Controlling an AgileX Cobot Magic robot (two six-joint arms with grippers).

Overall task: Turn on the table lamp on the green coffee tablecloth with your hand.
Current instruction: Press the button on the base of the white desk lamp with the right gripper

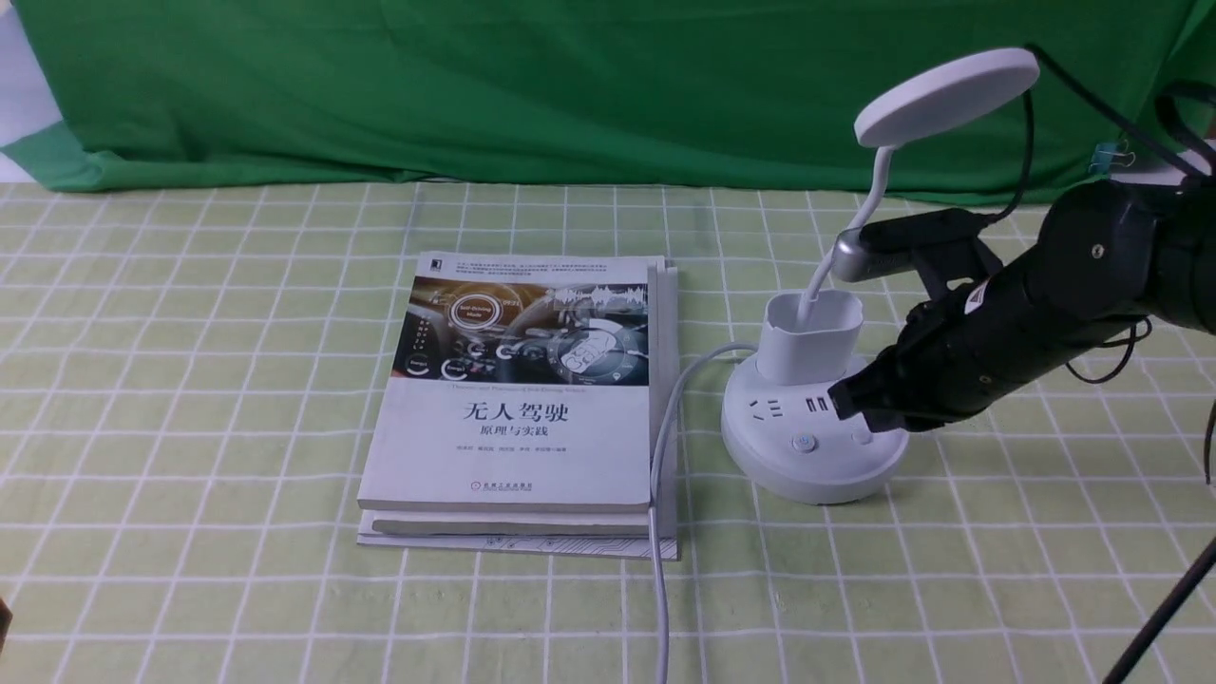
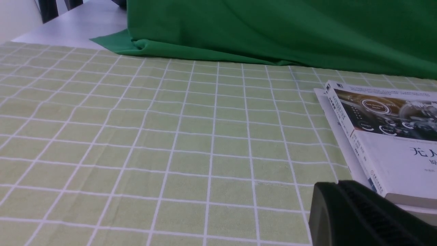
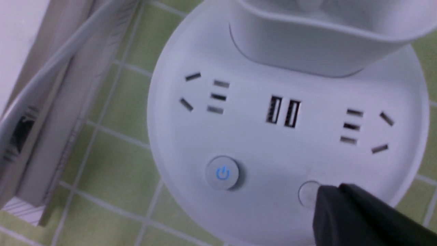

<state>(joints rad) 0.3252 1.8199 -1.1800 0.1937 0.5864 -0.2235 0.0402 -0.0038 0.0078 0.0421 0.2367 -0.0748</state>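
The white table lamp [image 1: 807, 456] stands on the green coffee tablecloth [image 1: 190, 380] at the right, its disc head [image 1: 945, 95] raised on the gooseneck. Its round base carries a button with a blue power sign [image 3: 222, 173] and a plain round button [image 3: 306, 194]. My right gripper [image 1: 845, 399] is shut and empty, and in the right wrist view its tip [image 3: 327, 198] lies over the edge of the plain button. I cannot tell if it touches. My left gripper [image 2: 336, 186] is shut and empty, held up well to the left of the book.
A stack of books [image 1: 518, 399] lies left of the lamp and also shows in the left wrist view [image 2: 385, 136]. The lamp's white cable [image 1: 662, 456] runs along the books' right edge to the front. A dark green backdrop cloth [image 1: 570, 85] hangs at the back.
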